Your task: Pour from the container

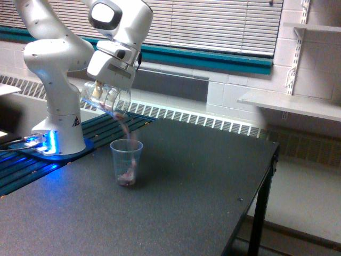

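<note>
The container (106, 97), a clear rounded jar, hangs tilted with its mouth down toward the exterior view's right, above the cup. My gripper (99, 92) is shut on it, and the fingers are mostly hidden behind the white hand and the jar. A stream of small pinkish bits (126, 130) falls from the jar's mouth into the clear tapered plastic cup (127, 162). That cup stands upright on the dark table (176, 202), with a small heap of bits at its bottom.
The arm's white base (58, 128) with blue lights stands on the table's left end in the exterior view. A radiator grille (202, 121) runs along the wall behind. The table's right edge (266, 176) drops off to the floor; a shelf (287, 104) juts from the right wall.
</note>
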{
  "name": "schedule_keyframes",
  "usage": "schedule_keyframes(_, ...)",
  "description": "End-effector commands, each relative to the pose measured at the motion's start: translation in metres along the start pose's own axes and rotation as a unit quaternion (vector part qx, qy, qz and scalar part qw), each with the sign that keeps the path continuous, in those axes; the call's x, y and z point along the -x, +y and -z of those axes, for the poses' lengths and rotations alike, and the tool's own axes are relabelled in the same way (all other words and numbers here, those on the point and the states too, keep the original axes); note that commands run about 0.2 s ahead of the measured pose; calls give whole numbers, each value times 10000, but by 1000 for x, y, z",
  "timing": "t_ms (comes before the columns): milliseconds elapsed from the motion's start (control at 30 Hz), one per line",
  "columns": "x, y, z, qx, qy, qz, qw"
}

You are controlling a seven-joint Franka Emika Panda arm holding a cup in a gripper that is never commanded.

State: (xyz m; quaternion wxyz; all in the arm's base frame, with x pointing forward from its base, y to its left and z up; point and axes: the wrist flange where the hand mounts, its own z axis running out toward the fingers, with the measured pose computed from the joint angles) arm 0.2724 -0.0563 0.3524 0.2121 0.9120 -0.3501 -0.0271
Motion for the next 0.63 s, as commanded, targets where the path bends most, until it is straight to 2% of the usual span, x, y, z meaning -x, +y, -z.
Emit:
schedule_keyframes(33, 3, -4, -2, 154, 8, 76, 9999)
schedule_keyframes(367, 1, -6, 0, 213, 29, 97, 9997)
schedule_keyframes(633, 1, -6, -5, 49, -1, 64, 10000)
